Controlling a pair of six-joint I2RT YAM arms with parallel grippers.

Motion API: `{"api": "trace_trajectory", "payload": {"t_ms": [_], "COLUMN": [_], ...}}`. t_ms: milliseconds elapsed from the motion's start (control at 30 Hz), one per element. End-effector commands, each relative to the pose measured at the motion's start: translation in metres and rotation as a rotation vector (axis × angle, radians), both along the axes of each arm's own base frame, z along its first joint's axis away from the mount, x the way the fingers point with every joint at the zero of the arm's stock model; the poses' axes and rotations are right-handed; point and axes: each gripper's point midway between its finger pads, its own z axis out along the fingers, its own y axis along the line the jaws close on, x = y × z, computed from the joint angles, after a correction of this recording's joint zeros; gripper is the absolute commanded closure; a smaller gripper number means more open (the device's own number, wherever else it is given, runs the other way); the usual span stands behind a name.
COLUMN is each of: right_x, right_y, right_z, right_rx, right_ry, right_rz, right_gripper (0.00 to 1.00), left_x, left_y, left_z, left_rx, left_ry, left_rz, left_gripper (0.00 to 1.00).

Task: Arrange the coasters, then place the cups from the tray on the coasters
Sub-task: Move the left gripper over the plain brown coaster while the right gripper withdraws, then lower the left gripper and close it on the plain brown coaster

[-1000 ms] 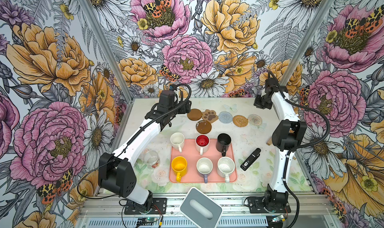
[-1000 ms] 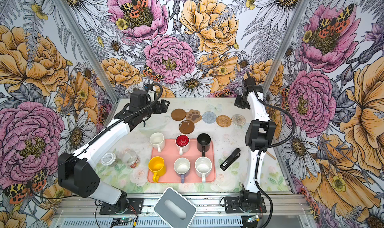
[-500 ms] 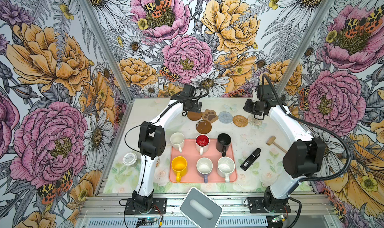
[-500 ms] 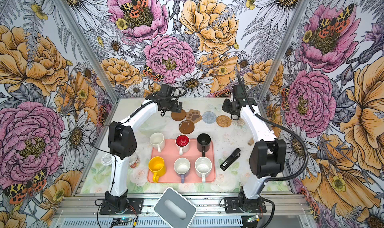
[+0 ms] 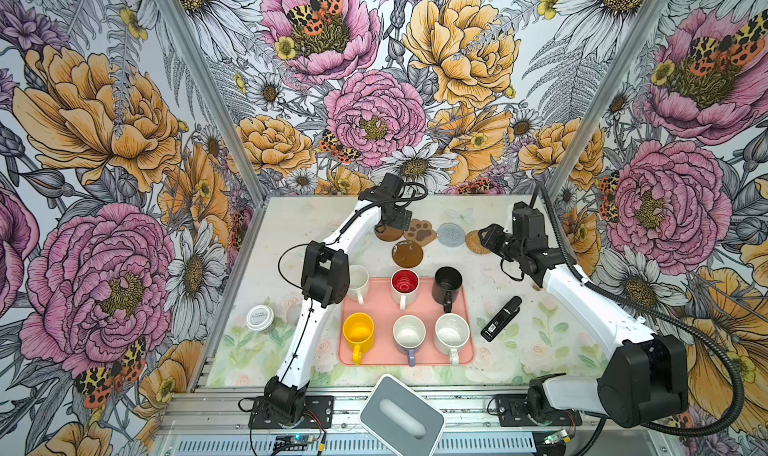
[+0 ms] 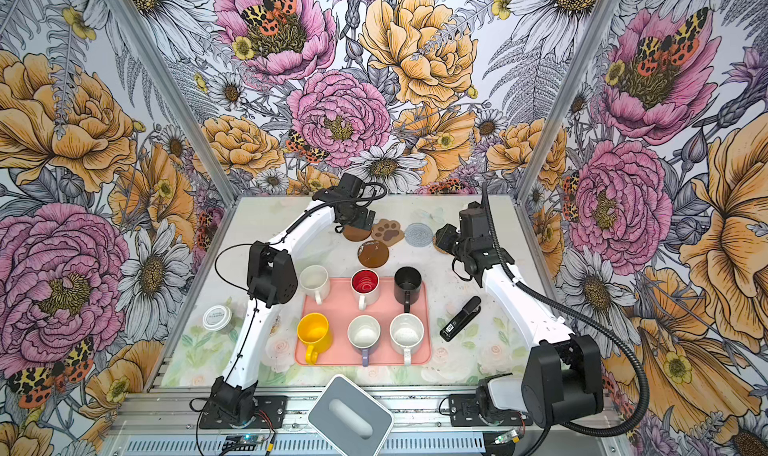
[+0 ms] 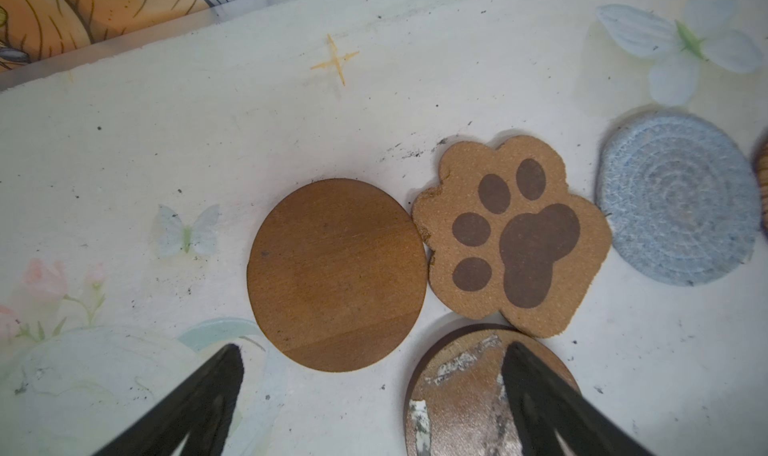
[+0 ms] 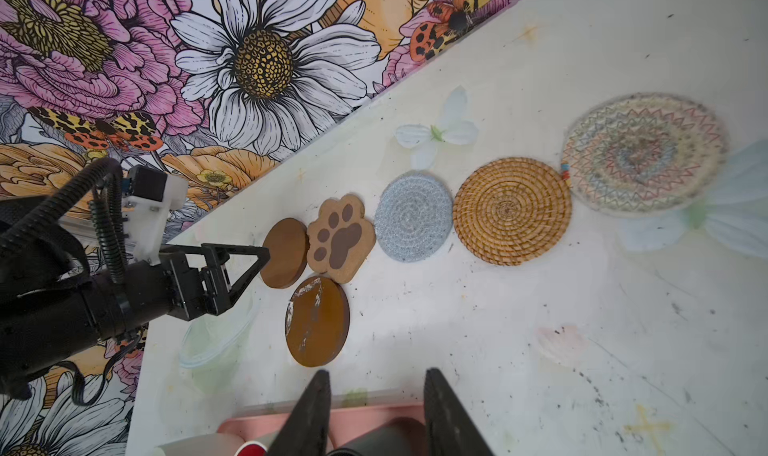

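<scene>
The coasters lie in a row at the back: brown disc (image 7: 336, 275), paw print (image 7: 511, 233), grey-blue round (image 8: 413, 217), rattan round (image 8: 511, 210) and multicoloured woven round (image 8: 644, 154). A scuffed brown disc (image 5: 407, 253) sits in front of the row. My left gripper (image 7: 374, 375) hovers open over the two brown discs, holding nothing. My right gripper (image 8: 376, 391) is open and empty, raised beside the rattan coaster (image 5: 473, 241). Several cups stand on the pink tray (image 5: 380, 308), among them the yellow (image 5: 358, 329), the black (image 5: 447, 281) and the red-inside one (image 5: 404, 281).
A clear jar with a white lid (image 5: 259, 318) stands left of the left arm. A black stapler-like device (image 5: 500, 318) lies right of the tray. A grey-white box with an oval slot (image 5: 401, 416) sits at the front edge. The back wall is close behind the coasters.
The left gripper swung right to the brown discs and finished opening. The right gripper came from the back right corner toward the rattan coaster, and its jaws parted.
</scene>
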Motion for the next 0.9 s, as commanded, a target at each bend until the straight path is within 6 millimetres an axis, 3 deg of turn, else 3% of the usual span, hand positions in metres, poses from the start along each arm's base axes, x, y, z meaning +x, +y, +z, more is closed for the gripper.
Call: {"api": "trace_trajectory", "payload": {"t_ms": [0,333,600,867], "right_x": [0.003,-0.005,-0.004,-0.002], "right_y": [-0.002,-0.006,-0.006,-0.005], "right_z": [0.019,0.012,0.008,0.005], "right_rx": [0.015,0.002,-0.002,0.000], "right_ry": [-0.082,-0.079,-0.077,-0.073], "right_rz": [-0.028,-0.030,-0.029,-0.026], "right_gripper": [0.60,0.60,0.60,0.60], "left_x": [0.006,0.016,0.022,0.029], "left_y": [-0.001,-0.006,-0.010,0.002], "left_z": [-0.007,-0.040,-0.056,-0.063], "left_rx": [0.045,0.036,0.049,0.094], "left_ry": [-0.019,0.005,-0.006,-0.028], "left_rz": [0.004,0.044,0.078,0.145], "left_gripper": [0.01,0.01,0.01,0.01]}}
